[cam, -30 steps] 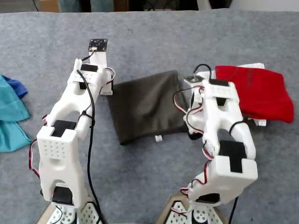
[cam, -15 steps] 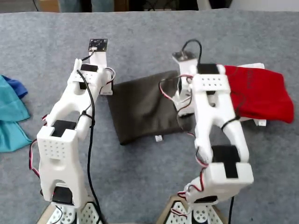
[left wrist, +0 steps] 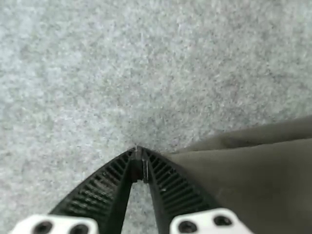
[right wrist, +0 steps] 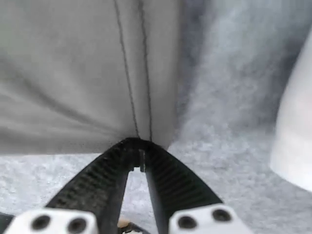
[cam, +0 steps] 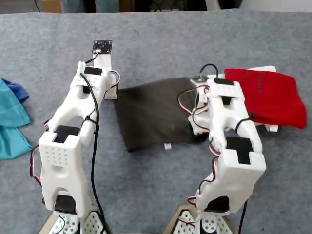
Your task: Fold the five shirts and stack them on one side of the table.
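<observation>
Olive shirt (cam: pixel 151 114) on desk (cam: pixel 195 39): my left pincer (left wrist: pixel 139 155) closed beside its corner, right pincer (right wrist: pixel 140 158) closed at its hem.

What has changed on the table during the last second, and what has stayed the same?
The right arm swung out over the dark shirt, then drew back; its pincer is now shut at the shirt's hem. The shirt lies a little flatter, its white tag slightly shifted. The left arm, the red shirt and the blue shirts stayed put.
</observation>
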You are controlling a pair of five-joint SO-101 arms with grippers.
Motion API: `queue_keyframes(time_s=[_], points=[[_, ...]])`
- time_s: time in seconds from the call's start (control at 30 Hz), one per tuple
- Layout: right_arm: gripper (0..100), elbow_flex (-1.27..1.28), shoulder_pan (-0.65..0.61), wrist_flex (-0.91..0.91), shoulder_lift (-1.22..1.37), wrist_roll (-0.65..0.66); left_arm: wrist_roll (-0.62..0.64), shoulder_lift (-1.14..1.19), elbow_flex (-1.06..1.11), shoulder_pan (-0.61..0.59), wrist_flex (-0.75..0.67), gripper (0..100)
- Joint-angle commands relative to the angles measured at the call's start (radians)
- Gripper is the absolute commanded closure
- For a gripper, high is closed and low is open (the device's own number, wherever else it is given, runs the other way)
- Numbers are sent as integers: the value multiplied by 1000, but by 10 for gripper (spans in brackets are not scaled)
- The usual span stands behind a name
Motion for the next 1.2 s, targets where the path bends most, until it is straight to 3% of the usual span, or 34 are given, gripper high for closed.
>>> queue_keyframes(time_s=[0.0, 0.33, 0.83, 1.0, 1.17], points=[[984, -93, 11, 58, -62, 0, -8, -3, -24, -13, 8, 971], [984, -302, 17, 123, -262, 0, -8, -3, -24, -13, 8, 971], [983, -289, 18, 345, -401, -2, 0, -23, -39, -59, 9, 971], [975, -186, 11, 338, -409, -23, -5, -167, -134, -62, 193, 971], [836, -68, -20, 186, -406, -222, -6, -278, -183, -45, 299, 971]])
